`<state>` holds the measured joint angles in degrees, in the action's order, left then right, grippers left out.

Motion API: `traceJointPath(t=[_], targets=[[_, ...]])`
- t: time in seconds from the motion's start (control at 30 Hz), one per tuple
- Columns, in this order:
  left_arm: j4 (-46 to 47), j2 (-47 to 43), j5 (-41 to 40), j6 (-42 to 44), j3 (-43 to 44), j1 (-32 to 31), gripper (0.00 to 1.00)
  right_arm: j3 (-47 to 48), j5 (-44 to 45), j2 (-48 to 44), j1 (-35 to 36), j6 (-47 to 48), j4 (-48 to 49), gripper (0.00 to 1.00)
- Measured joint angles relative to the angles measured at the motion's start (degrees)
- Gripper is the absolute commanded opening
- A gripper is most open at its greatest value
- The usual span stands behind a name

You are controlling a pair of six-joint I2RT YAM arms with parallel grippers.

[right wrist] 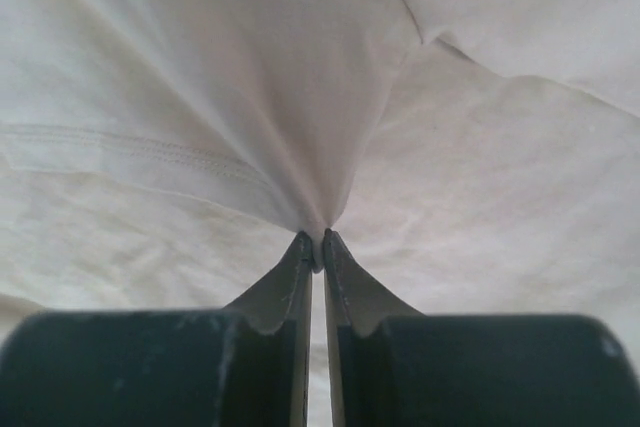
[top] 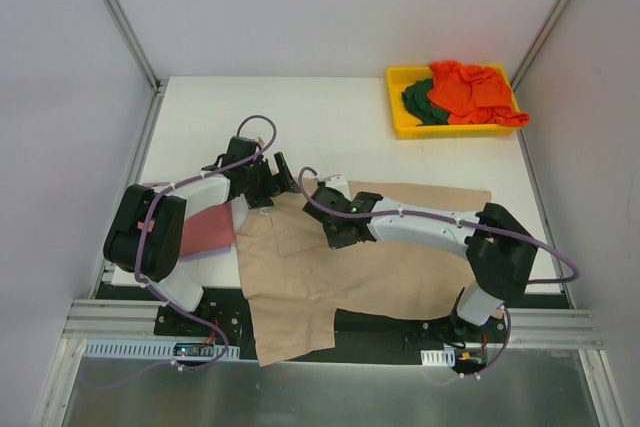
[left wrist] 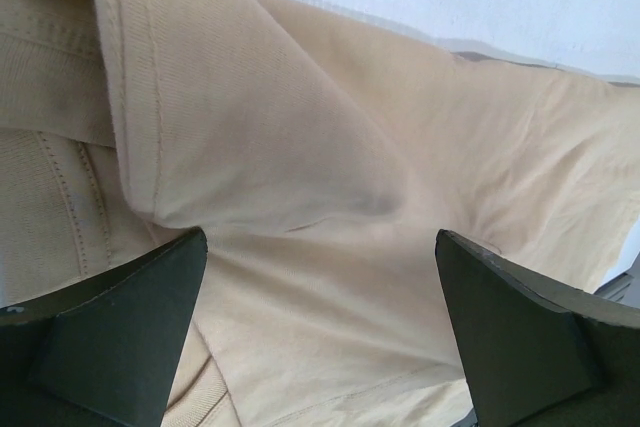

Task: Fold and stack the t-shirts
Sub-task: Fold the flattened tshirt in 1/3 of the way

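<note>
Right end effector (right wrist: 317, 239) pinches tan t-shirt (right wrist: 200, 67) at its tips (left end effector (left wrist: 320, 242) spread wide); pulling may slip it.

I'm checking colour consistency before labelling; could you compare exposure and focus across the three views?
Top external: even, soft light; the tan t-shirt reads true beige. Left wrist: same cloth warm tan, well exposed; the open left gripper frames it in dark silhouette. Right wrist: overexposed, the shirt looks nearly white; the right gripper, pinching a fold, blurs at its near body.

Left gripper (left wrist: 320, 247) spread wide; right gripper (right wrist: 317, 239) pinched closed, arms angled inward.
</note>
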<state>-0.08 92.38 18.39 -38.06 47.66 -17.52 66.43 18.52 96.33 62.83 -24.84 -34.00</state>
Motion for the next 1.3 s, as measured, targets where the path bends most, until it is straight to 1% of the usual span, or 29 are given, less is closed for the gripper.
traceJointPath(t=[0.03, 0.1, 0.13, 0.17, 0.23, 0.27, 0.3, 0.37, 0.4, 0.5, 0.6, 0.67, 0.77, 0.87, 0.93, 1.03, 1.1, 1.3], targets=[[-0.04, 0.0, -0.04, 0.0, 0.0, 0.0, 0.99, -0.42, -0.22, -0.63, 0.07, -0.13, 0.09, 0.13], [-0.22, 0.0, -0.22, 0.02, 0.09, 0.0, 0.99, -1.64, -1.31, -2.27, 0.24, -0.46, 0.42, 0.22], [-0.28, 0.0, -0.28, 0.11, 0.11, 0.0, 0.99, -2.29, -1.99, -3.1, 0.35, -0.57, 0.39, 0.39], [-0.42, -0.02, -0.37, 0.17, 0.15, 0.0, 0.99, -2.93, -2.6, -3.8, 0.44, -0.63, 0.28, 0.54], [-1.27, -0.02, -0.5, 0.39, 0.59, 0.0, 0.99, -4.28, -3.45, -5.22, 0.61, -0.85, -0.17, 0.7], [-1.97, -0.07, -0.57, 0.63, 0.83, 0.0, 0.99, -4.76, -3.5, -5.81, 0.7, -0.83, -0.57, 0.76], [-2.8, -0.24, -0.68, 1.01, 0.96, 0.0, 0.99, -5.22, -3.26, -6.54, 0.76, -0.9, -0.83, 0.85], [-4.72, -1.07, -0.96, 1.44, 1.01, 0.0, 0.99, -6.14, -2.19, -8.48, 0.81, -1.05, -1.44, 0.99], [-6.38, -1.95, -1.38, 1.55, 0.94, 0.02, 0.99, -6.82, -1.14, -10.08, 0.81, -0.96, -1.68, 0.96], [-10.34, -5.77, -2.78, 1.62, 0.81, 0.13, 0.99, -9.18, 2.14, -17.51, -0.07, -0.76, -2.47, 0.96], [-13.64, -11.13, -4.35, 1.7, 0.83, 0.33, 0.99, -11.15, 4.0, -25.4, -3.69, -0.52, -2.64, 0.96], [-15.26, -13.88, -5.31, 1.75, 1.03, 0.22, 0.99, -12.98, 4.0, -30.29, -9.46, 0.04, -2.25, 0.96], [-16.96, -16.04, -6.34, 1.9, 2.43, -1.14, 0.99, -16.72, 2.4, -35.74, -20.9, 1.18, -1.05, 0.96], [-17.49, -15.17, -6.75, 2.01, 4.87, -3.74, 0.99, -19.98, 0.7, -38.91, -28.74, 2.89, -0.48, 0.96], [-17.9, -12.92, -6.71, 2.27, 7.28, -5.05, 0.99, -21.92, -1.79, -40.22, -33.48, 4.72, 0.81, 0.96], [-17.59, -7.61, -6.38, 2.82, 10.95, -5.79, 0.99, -23.39, -6.64, -39.41, -39.39, 6.71, 3.56, 0.96], [-16.85, -3.61, -6.25, 2.97, 12.37, -5.79, 0.99, -23.5, -10.27, -36.68, -43.25, 7.76, 5.33, 0.96], [-16.24, 6.95, -6.4, 3.23, 12.79, -5.62, 0.99, -23.37, -18.1, -21.31, -50.62, 10.29, 11.13, 0.97]])
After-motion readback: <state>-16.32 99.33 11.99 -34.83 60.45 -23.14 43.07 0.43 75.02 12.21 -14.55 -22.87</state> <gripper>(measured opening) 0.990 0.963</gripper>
